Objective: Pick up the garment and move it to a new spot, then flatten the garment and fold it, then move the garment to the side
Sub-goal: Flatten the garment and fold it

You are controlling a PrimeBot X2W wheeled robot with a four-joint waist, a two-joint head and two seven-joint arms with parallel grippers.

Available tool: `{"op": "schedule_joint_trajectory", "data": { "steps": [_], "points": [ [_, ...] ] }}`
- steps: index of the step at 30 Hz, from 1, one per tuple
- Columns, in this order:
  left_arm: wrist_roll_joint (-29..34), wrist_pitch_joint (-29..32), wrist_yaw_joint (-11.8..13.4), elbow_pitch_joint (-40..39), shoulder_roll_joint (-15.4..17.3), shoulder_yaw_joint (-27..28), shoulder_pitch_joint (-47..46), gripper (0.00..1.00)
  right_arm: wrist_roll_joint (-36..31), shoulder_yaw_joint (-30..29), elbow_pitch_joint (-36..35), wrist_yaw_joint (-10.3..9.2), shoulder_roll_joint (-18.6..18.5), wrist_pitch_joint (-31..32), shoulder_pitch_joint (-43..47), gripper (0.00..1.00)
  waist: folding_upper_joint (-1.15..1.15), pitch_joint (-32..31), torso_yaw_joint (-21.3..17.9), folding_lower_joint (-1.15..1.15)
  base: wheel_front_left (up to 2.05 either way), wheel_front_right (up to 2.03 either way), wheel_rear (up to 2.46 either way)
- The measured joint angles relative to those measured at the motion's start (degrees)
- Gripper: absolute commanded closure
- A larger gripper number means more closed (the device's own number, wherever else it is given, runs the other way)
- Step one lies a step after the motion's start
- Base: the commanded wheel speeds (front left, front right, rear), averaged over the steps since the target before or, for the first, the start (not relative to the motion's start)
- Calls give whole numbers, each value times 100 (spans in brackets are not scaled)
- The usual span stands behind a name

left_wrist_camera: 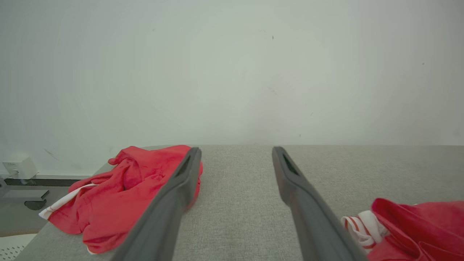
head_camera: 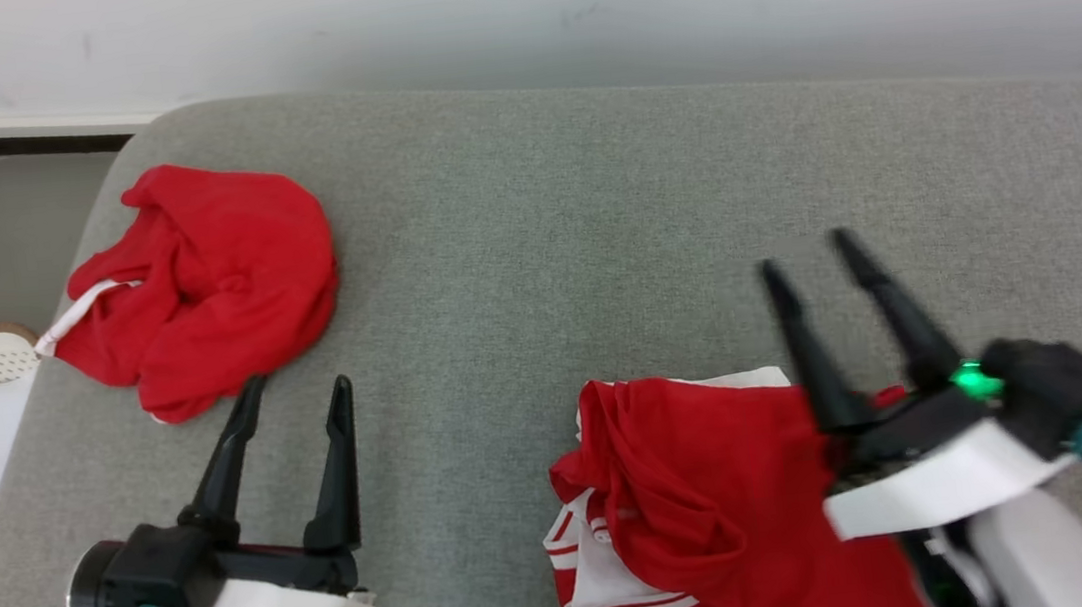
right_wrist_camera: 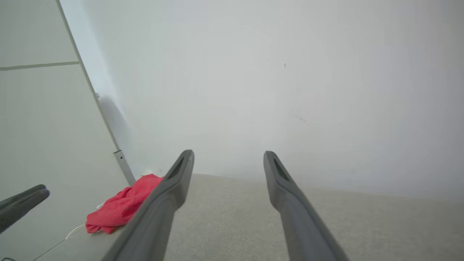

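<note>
folded red-and-white garment (head_camera: 712,497) lies on the grey table (head_camera: 543,223), near right, by the right gripper (head_camera: 805,251), fingers apart and empty. left gripper (head_camera: 297,381) fingers apart too, near a crumpled red garment (head_camera: 207,278).

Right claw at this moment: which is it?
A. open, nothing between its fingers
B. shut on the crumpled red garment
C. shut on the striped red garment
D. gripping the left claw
A: the right claw has its fingers apart with nothing between them, while the striped red garment lies loose on the grey cushion.
</note>
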Motion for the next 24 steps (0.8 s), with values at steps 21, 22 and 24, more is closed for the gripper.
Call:
{"op": "schedule_joint_trajectory", "data": {
  "steps": [21,22,24],
  "points": [
    [129,0,46,156,74,88,264,0,-1261,-2579,-1934,0,59,1163,2318,0,0,-179,-242,0,0,0,0],
    [129,0,46,167,74,85,276,0,-1258,-2582,-1939,0,64,1171,2336,0,0,-195,-242,0,0,0,0],
    [127,0,46,185,77,76,305,0,-1252,-2585,-1953,0,70,1188,2374,0,0,-220,-239,0,0,0,0]
  ]
}}
